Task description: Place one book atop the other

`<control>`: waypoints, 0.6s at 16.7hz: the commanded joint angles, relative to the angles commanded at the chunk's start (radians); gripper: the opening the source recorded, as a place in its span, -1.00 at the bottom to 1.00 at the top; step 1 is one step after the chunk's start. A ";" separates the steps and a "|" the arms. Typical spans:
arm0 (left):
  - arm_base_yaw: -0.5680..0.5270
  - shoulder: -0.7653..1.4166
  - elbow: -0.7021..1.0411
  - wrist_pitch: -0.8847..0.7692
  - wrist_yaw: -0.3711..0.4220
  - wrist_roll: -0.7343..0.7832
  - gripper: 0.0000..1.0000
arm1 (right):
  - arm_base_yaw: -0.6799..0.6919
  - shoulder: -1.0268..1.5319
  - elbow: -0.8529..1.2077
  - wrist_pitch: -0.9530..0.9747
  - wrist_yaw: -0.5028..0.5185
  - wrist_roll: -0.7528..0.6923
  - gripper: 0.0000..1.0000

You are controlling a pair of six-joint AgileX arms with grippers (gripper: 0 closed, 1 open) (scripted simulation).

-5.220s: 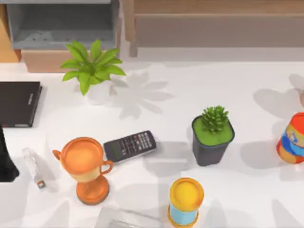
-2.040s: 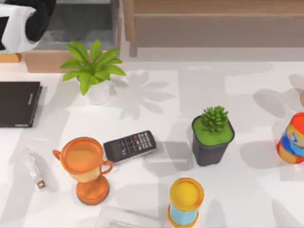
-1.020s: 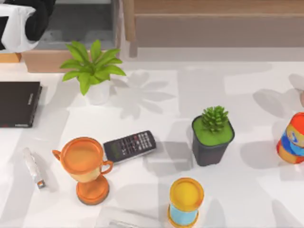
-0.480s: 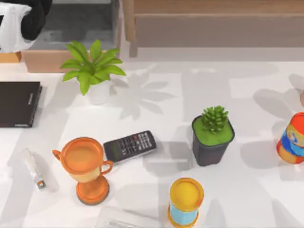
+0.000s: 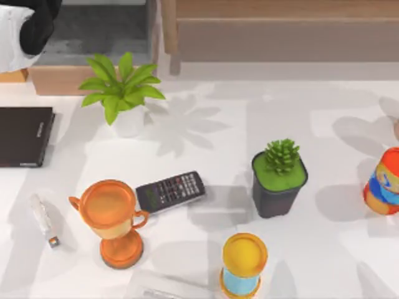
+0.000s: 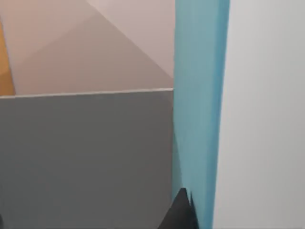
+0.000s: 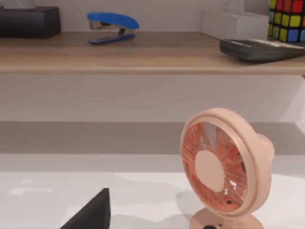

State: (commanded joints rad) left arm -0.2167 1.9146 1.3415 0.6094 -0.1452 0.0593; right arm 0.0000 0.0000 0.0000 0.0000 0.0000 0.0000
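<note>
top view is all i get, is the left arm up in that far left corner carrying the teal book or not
Observer: The left wrist view has the teal book right against the camera, cover and white page edges side by side, so the left gripper seems to be holding it.
Operator: what's past the book in that view
Observer: The wall of a grey box, not the black book, so it isn't over its target yet.
Operator: and the right arm
Observer: Idle; the right wrist view faces a pink fan below a wooden shelf with a blue stapler on it.
</note>
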 joint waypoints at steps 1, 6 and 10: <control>0.006 -0.033 -0.025 0.016 0.026 0.042 -1.00 | 0.000 0.000 0.000 0.000 0.000 0.000 1.00; 0.081 -0.257 -0.221 0.108 0.201 0.379 -1.00 | 0.000 0.000 0.000 0.000 0.000 0.000 1.00; 0.205 -0.438 -0.429 0.151 0.340 0.747 -1.00 | 0.000 0.000 0.000 0.000 0.000 0.000 1.00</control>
State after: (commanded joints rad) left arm -0.0122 1.4762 0.9129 0.7604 0.1951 0.8064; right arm 0.0000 0.0000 0.0000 0.0000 0.0000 0.0000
